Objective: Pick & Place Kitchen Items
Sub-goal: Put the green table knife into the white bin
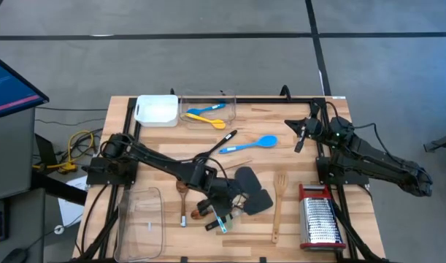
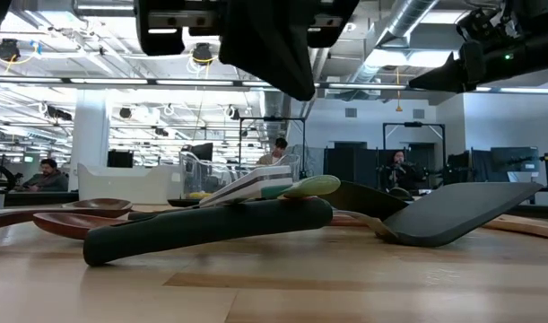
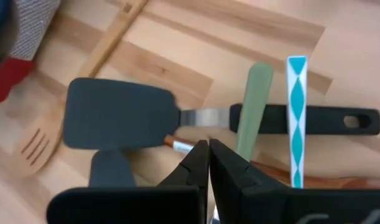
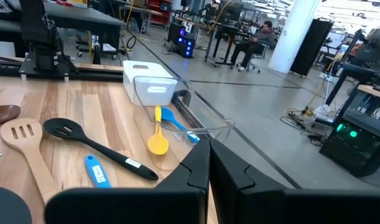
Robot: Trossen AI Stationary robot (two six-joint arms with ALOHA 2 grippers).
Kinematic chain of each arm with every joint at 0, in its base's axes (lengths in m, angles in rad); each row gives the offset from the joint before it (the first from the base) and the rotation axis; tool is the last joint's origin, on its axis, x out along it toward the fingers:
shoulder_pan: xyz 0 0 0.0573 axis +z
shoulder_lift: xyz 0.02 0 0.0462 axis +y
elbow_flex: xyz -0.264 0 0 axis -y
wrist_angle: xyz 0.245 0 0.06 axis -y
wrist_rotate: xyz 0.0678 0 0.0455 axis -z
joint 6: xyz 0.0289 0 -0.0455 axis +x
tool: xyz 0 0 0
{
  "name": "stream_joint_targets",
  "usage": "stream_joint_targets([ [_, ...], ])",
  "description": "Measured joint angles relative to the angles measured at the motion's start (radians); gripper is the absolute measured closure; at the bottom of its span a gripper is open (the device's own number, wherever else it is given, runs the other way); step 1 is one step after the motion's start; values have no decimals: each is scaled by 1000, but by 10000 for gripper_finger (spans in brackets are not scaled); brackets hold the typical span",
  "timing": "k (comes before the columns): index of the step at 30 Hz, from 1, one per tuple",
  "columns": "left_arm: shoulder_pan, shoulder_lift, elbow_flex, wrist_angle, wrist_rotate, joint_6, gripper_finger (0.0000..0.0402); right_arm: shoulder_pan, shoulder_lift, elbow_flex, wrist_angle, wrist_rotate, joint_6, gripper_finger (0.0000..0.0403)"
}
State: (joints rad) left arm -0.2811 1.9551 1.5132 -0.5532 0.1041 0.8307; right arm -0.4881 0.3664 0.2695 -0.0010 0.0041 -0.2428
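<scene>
Dark grey spatula [image 3: 121,115] lies crossed under a pale green handle [image 3: 252,106] and a teal-patterned handle [image 3: 296,112] at the table's near edge, so the left gripper [image 3: 208,155], pinched shut and empty above, risks snagging several utensils; the right gripper [image 4: 208,158] waits closed.

Even, bright overhead light from ceiling strips; shadows on the worktop [image 1: 157,135] are soft. In the low view, near utensils blur. Left wrist view is soft-focused throughout.
</scene>
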Motion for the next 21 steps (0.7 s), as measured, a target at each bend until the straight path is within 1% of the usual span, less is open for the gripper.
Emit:
stream_joint_targets([
  [11, 2, 9, -4, -1, 13, -1, 401, 0, 0, 0, 0, 0, 0, 401],
  [14, 2, 21, -4, -1, 15, -24, 401, 0, 0, 0, 1, 0, 0, 401],
  [21, 4, 26, -4, -7, -3, -41, 401, 0, 0, 0, 0, 0, 0, 401],
])
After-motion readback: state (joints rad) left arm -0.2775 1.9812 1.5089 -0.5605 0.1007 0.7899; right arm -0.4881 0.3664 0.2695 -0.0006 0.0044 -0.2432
